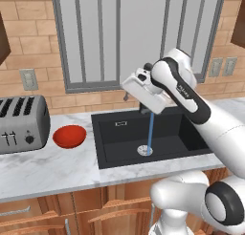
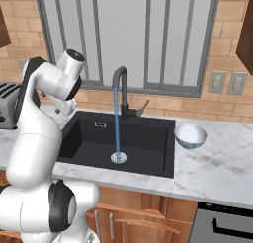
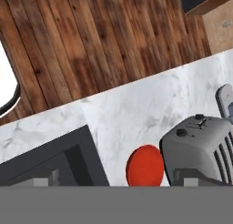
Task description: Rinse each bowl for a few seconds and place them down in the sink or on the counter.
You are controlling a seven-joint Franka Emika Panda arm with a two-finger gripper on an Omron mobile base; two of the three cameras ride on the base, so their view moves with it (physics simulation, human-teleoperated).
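**Bowls unrinsed, tap running**

Counter (image 1: 52,169) carries both bowls. Sink (image 1: 119,133) has water falling on its drain. Red bowl (image 1: 69,136) sits left of the sink beside the toaster (image 1: 21,124); pale bowl (image 2: 190,136) sits right. Claw (image 3: 116,182) released, empty, above the sink. Advice: descend onto the red rim, grip one wall.

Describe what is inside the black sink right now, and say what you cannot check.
Inside the sink: a round silver drain with a thin water stream falling onto it from the faucet. No bowl inside. The arm covers the basin's right part.
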